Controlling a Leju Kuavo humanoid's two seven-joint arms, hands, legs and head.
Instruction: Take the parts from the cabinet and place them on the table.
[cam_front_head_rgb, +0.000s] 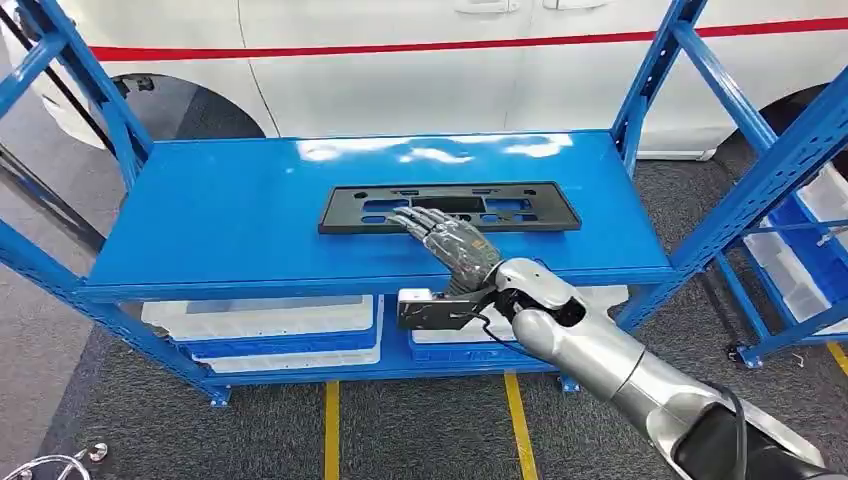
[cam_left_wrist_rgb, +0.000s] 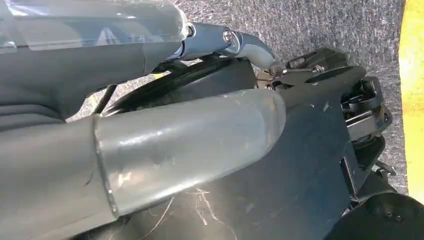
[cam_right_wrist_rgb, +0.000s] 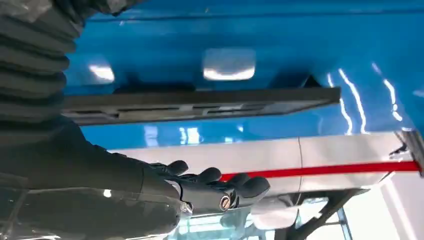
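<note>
A flat black plastic part (cam_front_head_rgb: 520, 208) with several cut-outs lies lengthwise on the top board of the blue cabinet (cam_front_head_rgb: 230, 210), near the middle. My right hand (cam_front_head_rgb: 450, 245) reaches in from the front right, its fingers spread and stretched over the part's near edge, holding nothing. In the right wrist view the dark fingers (cam_right_wrist_rgb: 215, 185) hover a little apart from the part (cam_right_wrist_rgb: 200, 105). My left hand (cam_left_wrist_rgb: 190, 145) hangs low over the carpet, thumb straight, with nothing in it.
White bins (cam_front_head_rgb: 270, 325) sit on the cabinet's lower shelf. Blue uprights (cam_front_head_rgb: 655, 75) frame the top board at both ends. A second blue rack (cam_front_head_rgb: 800, 230) with white bins stands at the right. A white vehicle (cam_front_head_rgb: 400, 60) is behind, and yellow lines (cam_front_head_rgb: 520, 430) mark the carpet.
</note>
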